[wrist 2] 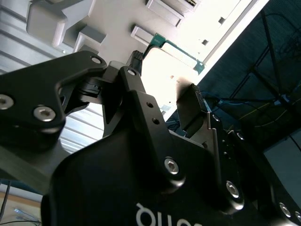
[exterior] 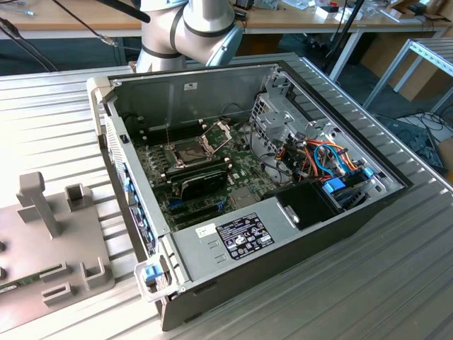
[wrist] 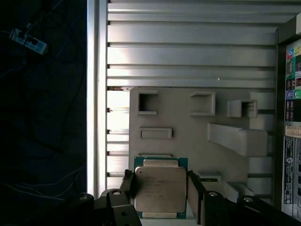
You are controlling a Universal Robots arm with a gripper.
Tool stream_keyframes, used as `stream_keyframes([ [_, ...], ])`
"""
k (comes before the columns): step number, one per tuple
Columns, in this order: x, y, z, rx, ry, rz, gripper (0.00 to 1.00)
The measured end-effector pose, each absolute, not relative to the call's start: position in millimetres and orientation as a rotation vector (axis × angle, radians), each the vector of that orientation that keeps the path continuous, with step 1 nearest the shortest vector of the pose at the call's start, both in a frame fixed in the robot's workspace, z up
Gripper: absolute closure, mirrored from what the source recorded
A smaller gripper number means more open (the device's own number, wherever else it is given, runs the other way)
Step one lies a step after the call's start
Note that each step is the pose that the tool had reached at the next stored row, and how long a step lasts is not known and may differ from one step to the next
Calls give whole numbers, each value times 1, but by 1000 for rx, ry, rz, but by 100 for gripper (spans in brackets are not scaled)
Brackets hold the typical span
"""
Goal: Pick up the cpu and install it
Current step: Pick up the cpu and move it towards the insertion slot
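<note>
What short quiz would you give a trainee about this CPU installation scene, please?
1. True or false: the cpu already sits in the motherboard's socket.
2. The gripper's fingers press against two sides of which item? A) a screwdriver B) the cpu C) a memory stick
3. In the exterior view, is the socket's hinged frame raised or shut?
Key: 1 false, it is between the fingers, with the grey fixture behind it in the first wrist view; 2 B; 3 raised.
</note>
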State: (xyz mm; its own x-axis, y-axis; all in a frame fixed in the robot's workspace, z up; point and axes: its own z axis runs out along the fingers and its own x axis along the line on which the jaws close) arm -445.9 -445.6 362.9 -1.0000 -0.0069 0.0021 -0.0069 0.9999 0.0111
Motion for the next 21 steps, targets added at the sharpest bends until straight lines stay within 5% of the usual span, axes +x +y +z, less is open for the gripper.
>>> stream_keyframes([
  [21, -434, -446, 363, 11, -3139, -18, 45],
])
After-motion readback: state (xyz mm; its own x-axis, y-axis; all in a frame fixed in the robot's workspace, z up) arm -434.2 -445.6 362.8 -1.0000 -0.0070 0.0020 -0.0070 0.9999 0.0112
